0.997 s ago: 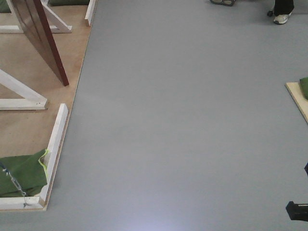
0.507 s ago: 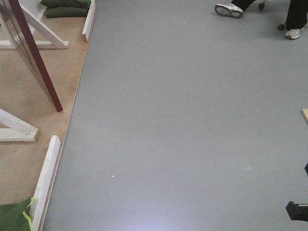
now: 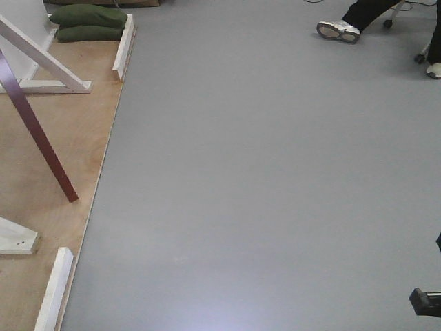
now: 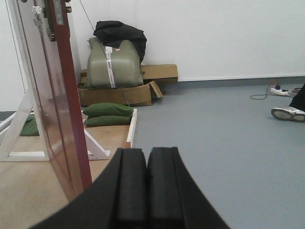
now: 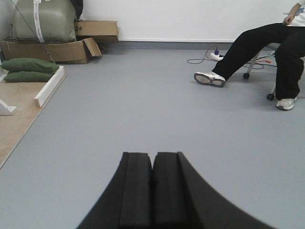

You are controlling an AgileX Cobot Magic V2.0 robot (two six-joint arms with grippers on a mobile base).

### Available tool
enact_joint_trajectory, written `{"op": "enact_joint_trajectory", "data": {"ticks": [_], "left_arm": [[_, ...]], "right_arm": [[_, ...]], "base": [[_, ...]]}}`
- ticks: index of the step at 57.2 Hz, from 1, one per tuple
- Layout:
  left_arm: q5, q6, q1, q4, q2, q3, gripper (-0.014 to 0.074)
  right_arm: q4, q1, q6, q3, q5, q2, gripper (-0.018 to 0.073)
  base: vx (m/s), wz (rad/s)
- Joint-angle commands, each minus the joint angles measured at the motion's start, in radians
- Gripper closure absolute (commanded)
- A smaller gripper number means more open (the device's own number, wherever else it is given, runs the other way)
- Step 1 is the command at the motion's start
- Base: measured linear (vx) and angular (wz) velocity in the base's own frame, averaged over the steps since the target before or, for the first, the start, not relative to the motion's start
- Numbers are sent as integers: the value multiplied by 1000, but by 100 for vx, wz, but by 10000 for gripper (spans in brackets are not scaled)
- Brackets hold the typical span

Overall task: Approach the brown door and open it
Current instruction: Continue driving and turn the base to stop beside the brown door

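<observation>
The brown door (image 4: 62, 114) is a tall glossy reddish-brown slab, seen edge-on at the left of the left wrist view, with metal hardware (image 4: 52, 14) near its top. In the front view only its lower edge (image 3: 38, 138) shows as a slanted dark-red strip on the plywood platform (image 3: 76, 124). My left gripper (image 4: 147, 157) is shut and empty, just right of the door's edge and short of it. My right gripper (image 5: 152, 160) is shut and empty, over bare grey floor.
White wooden braces (image 3: 41, 52) hold the door frame. Green sandbags (image 3: 86, 22) and white rails (image 3: 124, 41) edge the platform. Cardboard boxes (image 4: 138, 90) and a bagged bundle (image 4: 114, 62) stand by the back wall. A seated person's legs (image 5: 257, 47) and shoe (image 3: 337, 30) are at the right.
The view has moved forward: the door's lower edge and the platform have slid down and left in the front view, and the person's feet have come further into view.
</observation>
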Motion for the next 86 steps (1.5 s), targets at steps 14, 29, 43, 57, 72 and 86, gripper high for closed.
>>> {"op": "enact_joint_trajectory", "data": {"ticks": [14, 29, 43, 57, 72, 86], "left_arm": [[-77, -7, 0, 0, -15, -17, 603], [-77, -7, 0, 0, -15, -17, 603], [-77, -7, 0, 0, -15, -17, 603], [-77, -7, 0, 0, -15, -17, 603], [-77, -7, 0, 0, -15, -17, 603], [-77, -7, 0, 0, -15, -17, 603]], "right_arm": [[-6, 2, -5, 4, -83, -12, 559], [-6, 2, -5, 4, -83, -12, 559], [-6, 2, -5, 4, -83, -12, 559], [-6, 2, -5, 4, -83, -12, 559], [-6, 2, -5, 4, -83, -12, 559], [-6, 2, -5, 4, -83, -12, 559]], "base": [[46, 1], [43, 1], [39, 2], [35, 1], [31, 0], [25, -1]]}}
